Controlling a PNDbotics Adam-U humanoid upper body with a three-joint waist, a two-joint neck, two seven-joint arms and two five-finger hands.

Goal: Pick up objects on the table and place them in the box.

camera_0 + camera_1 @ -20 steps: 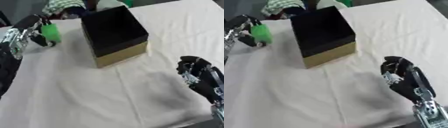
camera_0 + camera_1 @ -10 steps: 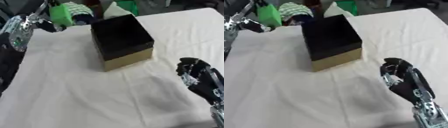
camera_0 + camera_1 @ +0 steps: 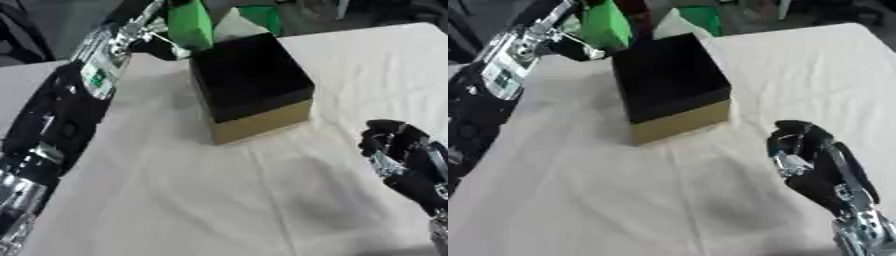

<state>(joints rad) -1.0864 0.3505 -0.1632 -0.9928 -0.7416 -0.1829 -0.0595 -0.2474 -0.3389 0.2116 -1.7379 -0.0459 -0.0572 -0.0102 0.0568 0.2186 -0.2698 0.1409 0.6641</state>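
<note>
The left hand (image 3: 156, 36) reaches in from the nine o'clock side of the table (image 3: 175, 200), its arm running up toward the far left corner of the box (image 3: 249, 85). Its fingers are curled around a bright green object (image 3: 190, 24), which it carries clear of the cloth. The object stands roughly upright, its long axis running from twelve to six o'clock, with the lower end close above the box's far left corner. From the hand, the open mouth of the box lies at about four o'clock, just beside and below. That is the relation the next move depends on: by my reading, a small shift toward four o'clock would bring the green object over the opening for release.

The box sits near the middle of the table, black inside with a tan outer wall facing the robot. Its interior looks dark and I cannot make out anything lying in it. Behind it, at twelve o'clock, a pale peaked shape and another green thing (image 3: 260, 17) show past the rim; what they are I cannot tell.

The right hand (image 3: 802, 150) hovers at about four o'clock from the box, well apart from it, fingers curled inward and holding nothing. The left hand is plainly the nearer one.
</note>
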